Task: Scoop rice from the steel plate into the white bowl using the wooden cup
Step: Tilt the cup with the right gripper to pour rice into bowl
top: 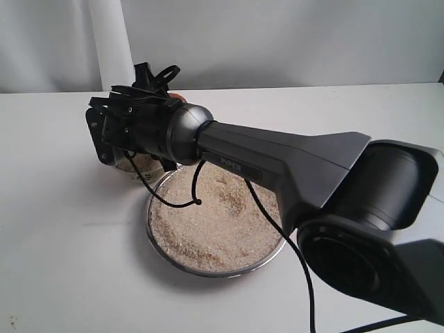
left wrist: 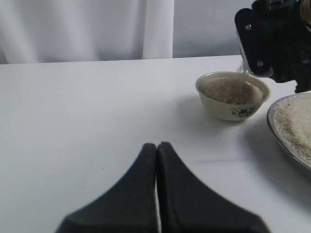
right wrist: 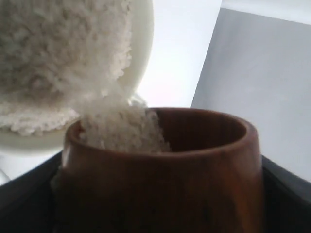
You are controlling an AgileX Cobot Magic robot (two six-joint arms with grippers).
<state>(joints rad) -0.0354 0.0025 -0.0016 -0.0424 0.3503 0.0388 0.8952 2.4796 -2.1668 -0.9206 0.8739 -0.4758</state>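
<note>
The rice [right wrist: 121,128] slides out of the tipped wooden cup [right wrist: 160,179] into the white bowl [left wrist: 232,109], which is already heaped near its rim. The pour is best finished slowly, with the lip over the bowl's middle, or grains will likely roll onto the surface [left wrist: 97,107]. The grains are small, pale, dry and loose. The bowl stands just beside the steel plate [top: 208,272], at its ten o'clock. The right end effector [top: 128,128] is clamped on the cup; the left end effector [left wrist: 156,145] has its fingers together.
</note>
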